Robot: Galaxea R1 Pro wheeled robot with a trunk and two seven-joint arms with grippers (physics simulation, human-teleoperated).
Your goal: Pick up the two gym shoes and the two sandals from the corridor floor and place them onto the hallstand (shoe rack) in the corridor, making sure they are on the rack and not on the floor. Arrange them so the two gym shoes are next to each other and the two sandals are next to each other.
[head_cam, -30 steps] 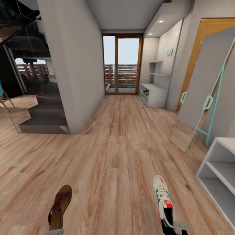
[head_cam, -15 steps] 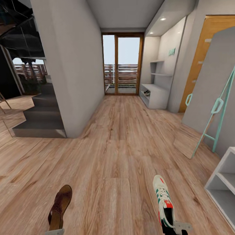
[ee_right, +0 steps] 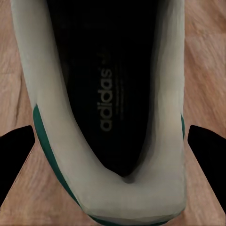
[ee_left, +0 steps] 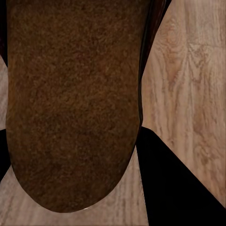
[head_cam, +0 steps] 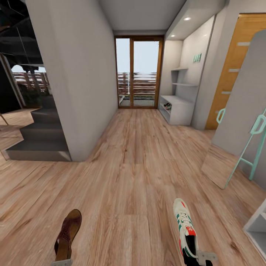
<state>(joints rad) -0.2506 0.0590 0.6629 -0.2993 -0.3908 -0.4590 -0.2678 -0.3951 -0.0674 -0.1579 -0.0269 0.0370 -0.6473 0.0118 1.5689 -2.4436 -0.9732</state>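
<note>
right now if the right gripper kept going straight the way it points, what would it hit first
Nothing new: its jaws look already shut on the gym shoe, heel end. Past the toe, in the head view, bare corridor floor stretches toward the far hallstand. Depth is unclear.

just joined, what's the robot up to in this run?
It is carrying two shoes down the corridor. The left gripper holds a dark-brown leather sandal, and the right gripper holds a white lace-up gym shoe with teal stripes and red accents by its heel. Both are held above the light wood-plank corridor floor. The pale-grey hallstand with open shelves stands far ahead on the right, near the glass door. Nothing is being placed yet.
</note>
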